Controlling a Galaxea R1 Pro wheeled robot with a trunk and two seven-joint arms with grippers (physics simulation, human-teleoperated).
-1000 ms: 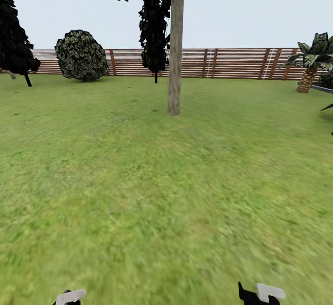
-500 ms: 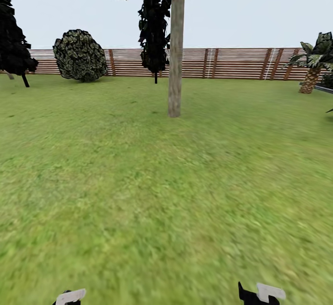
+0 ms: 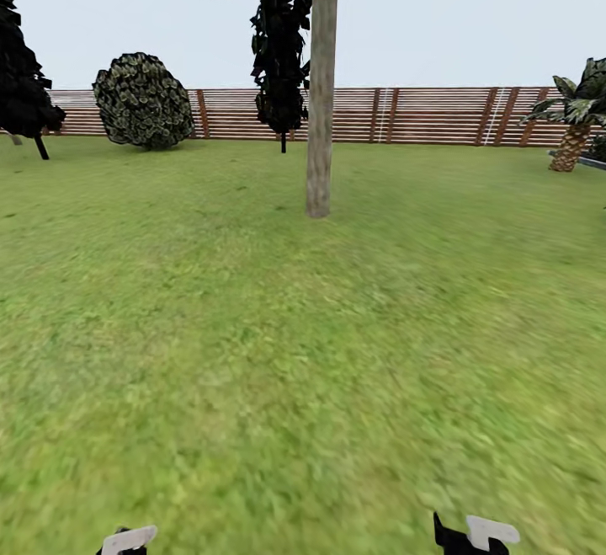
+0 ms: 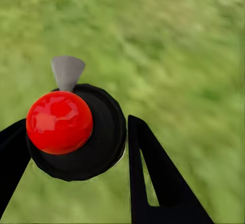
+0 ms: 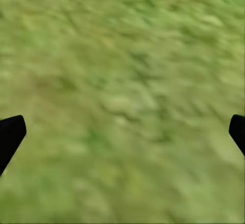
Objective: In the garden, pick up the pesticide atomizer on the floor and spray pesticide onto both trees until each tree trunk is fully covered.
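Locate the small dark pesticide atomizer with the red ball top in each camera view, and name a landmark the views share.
Head view: I cannot make it out.
Left wrist view: the dark atomizer with red ball sits between the left gripper fingers.
Right wrist view: not in this picture.
Shared landmark: the green lawn.

One tree trunk [image 3: 320, 92], straight and grey-tan, mid lawn. One round bushy shrub [image 3: 144, 101] by the fence. Two dark conifer-like trees: one [image 3: 23, 75] far left, one [image 3: 280, 50] just behind the trunk. One palm [image 3: 575, 121] at right. One slatted fence [image 3: 421, 114]. One pesticide atomizer [image 4: 76, 127] with one red knob. Two pincers: left pincer [image 4: 76, 173], right pincer [image 5: 122, 132].
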